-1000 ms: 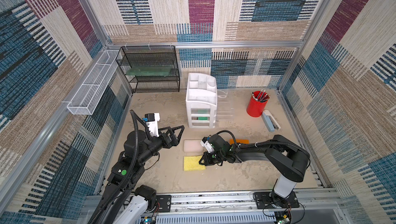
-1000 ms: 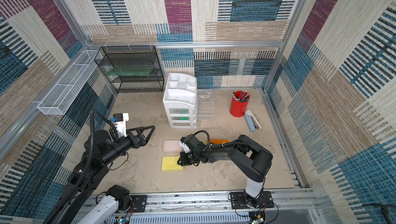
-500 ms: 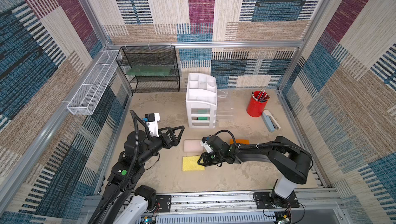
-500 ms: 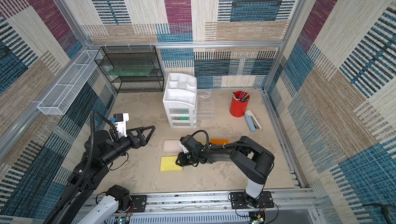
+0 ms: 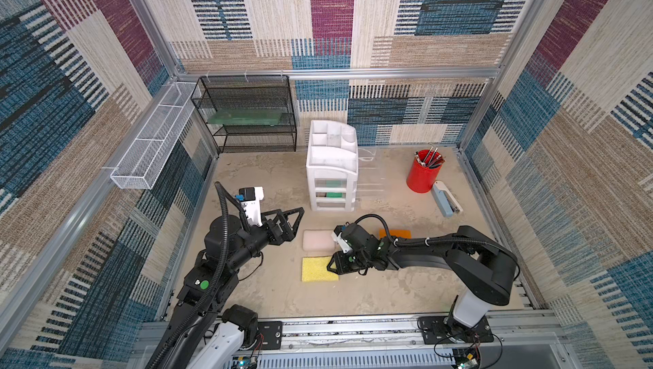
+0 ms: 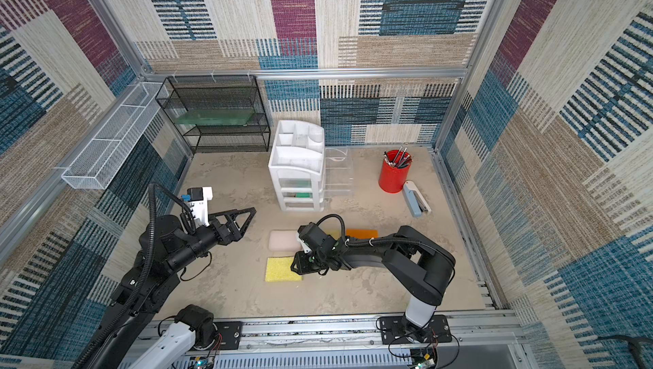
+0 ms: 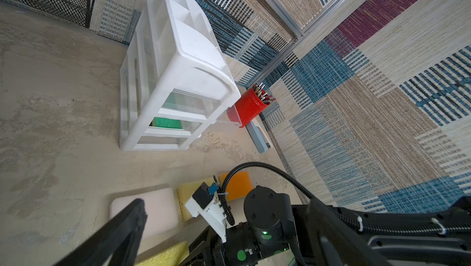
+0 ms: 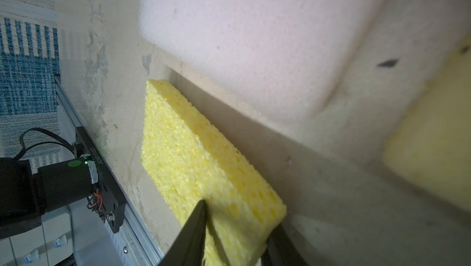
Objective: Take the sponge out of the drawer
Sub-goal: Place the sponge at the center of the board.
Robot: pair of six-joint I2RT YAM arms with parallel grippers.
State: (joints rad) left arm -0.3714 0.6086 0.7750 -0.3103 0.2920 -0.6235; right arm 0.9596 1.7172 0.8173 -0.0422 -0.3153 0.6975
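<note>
The white drawer tower (image 5: 332,173) stands mid-table, its clear drawers pulled out sideways (image 6: 337,173). A green sponge (image 7: 168,123) lies in the middle drawer. The yellow sponge (image 5: 316,269) lies flat on the table, and my right gripper (image 5: 334,264) is low at its right end. In the right wrist view the right gripper (image 8: 239,213) is open, its fingers straddling the uncompressed end of the yellow sponge (image 8: 193,155). My left gripper (image 5: 295,220) hovers open and empty, left of the sponges; both of its fingers (image 7: 122,229) show in the left wrist view.
A pink sponge (image 5: 317,240), a pale yellow sponge (image 7: 193,196) and an orange sponge (image 5: 395,233) lie near the right arm. A red pencil cup (image 5: 423,173) and a stapler (image 5: 447,203) stand at the right. A black mesh shelf (image 5: 247,116) is at the back left.
The right jaws have spread apart from a tight pinch on the yellow sponge, which now rests on the table. The left arm has not moved.
</note>
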